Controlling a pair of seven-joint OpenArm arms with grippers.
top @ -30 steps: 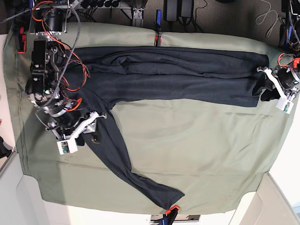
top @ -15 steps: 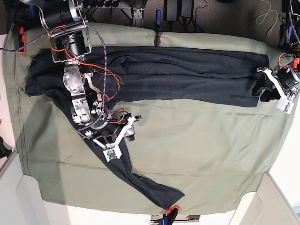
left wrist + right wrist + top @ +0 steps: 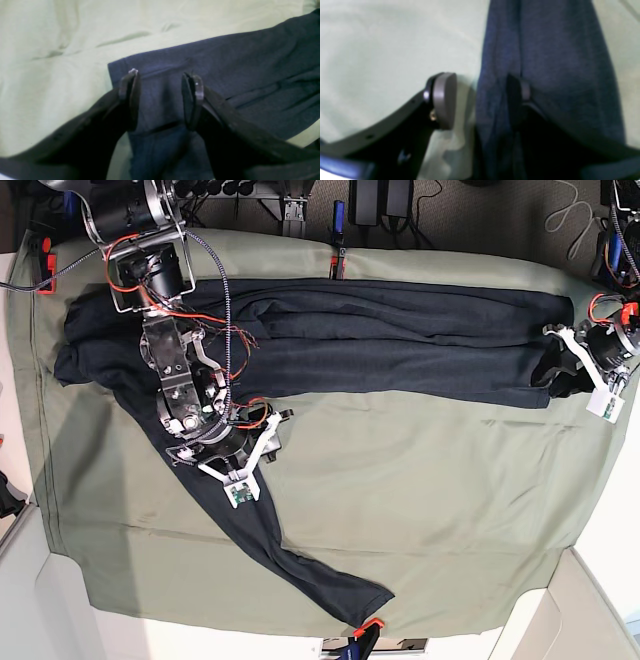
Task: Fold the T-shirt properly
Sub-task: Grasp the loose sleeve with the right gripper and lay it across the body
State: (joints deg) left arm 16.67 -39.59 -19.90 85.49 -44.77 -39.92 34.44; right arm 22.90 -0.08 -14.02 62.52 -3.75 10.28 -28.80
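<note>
The dark navy T-shirt [image 3: 400, 340] lies in a long band across the far side of the table, and one long sleeve [image 3: 300, 565] runs diagonally toward the near edge. My right gripper [image 3: 272, 435] is open at the upper part of that sleeve. In the right wrist view [image 3: 480, 100] its jaws straddle the sleeve's edge [image 3: 545, 50], one finger on the green cover and the other against the cloth. My left gripper [image 3: 560, 365] is open at the shirt's right end. In the left wrist view [image 3: 161, 100] its jaws stand apart over the hemmed corner [image 3: 155, 65].
The olive-green table cover [image 3: 420, 480] spreads over the whole table and is held by orange clamps at the near edge [image 3: 368, 625] and far edge [image 3: 338, 265]. Cables and equipment [image 3: 380, 205] line the back. White surfaces [image 3: 40, 600] flank the near corners.
My right arm swung from the table's left edge across to the sleeve, uncovering the shirt's left end, then shifted slightly along the sleeve. My left gripper edged a little further onto the shirt's right end.
</note>
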